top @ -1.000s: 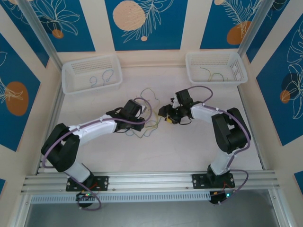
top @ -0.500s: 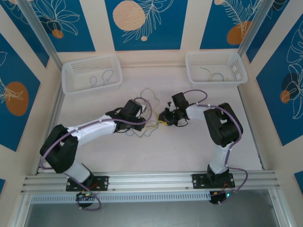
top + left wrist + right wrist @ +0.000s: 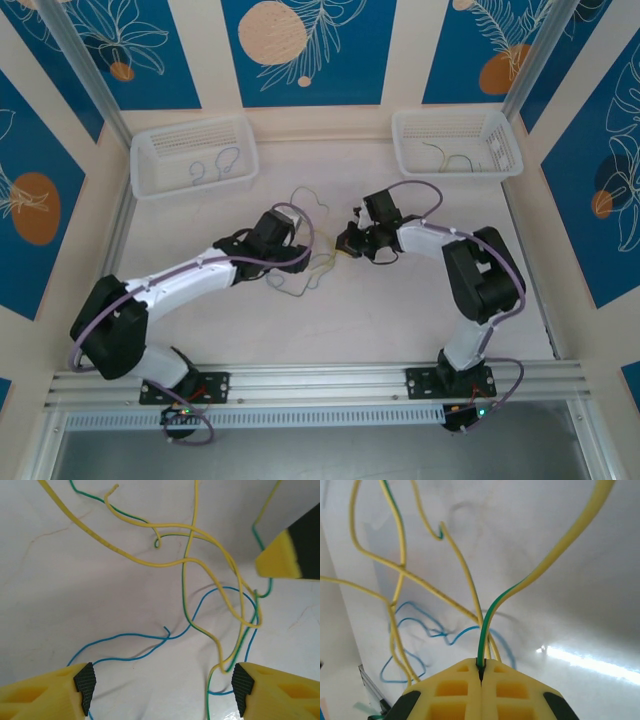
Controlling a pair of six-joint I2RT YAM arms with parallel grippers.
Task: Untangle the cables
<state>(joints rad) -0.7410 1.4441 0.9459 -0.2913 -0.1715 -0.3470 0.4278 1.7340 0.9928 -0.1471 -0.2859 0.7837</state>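
Observation:
A tangle of thin cables (image 3: 312, 262) lies mid-table between the two arms: a blue wire (image 3: 150, 641), pale yellow wires (image 3: 150, 562) and a green-and-yellow wire (image 3: 186, 595) crossing one another. My left gripper (image 3: 161, 687) hovers open just above the blue and green strands, its black pads (image 3: 85, 682) wide apart with nothing pinched. My right gripper (image 3: 481, 672) is shut on the green-and-yellow wire (image 3: 492, 612), which rises out of its closed tips; it sits at the tangle's right edge (image 3: 347, 245). Its yellow fingertip (image 3: 280, 555) shows in the left wrist view.
A white basket (image 3: 190, 135) at the back left holds a blue wire (image 3: 215, 165). Another white basket (image 3: 500, 135) at the back right holds yellowish wires (image 3: 450, 158). Walls enclose the table, and an aluminium rail (image 3: 320, 385) runs along the near edge.
The right gripper moved slightly left and closed on the green-and-yellow wire. The left gripper opened, and the tangle's upper loop shifted.

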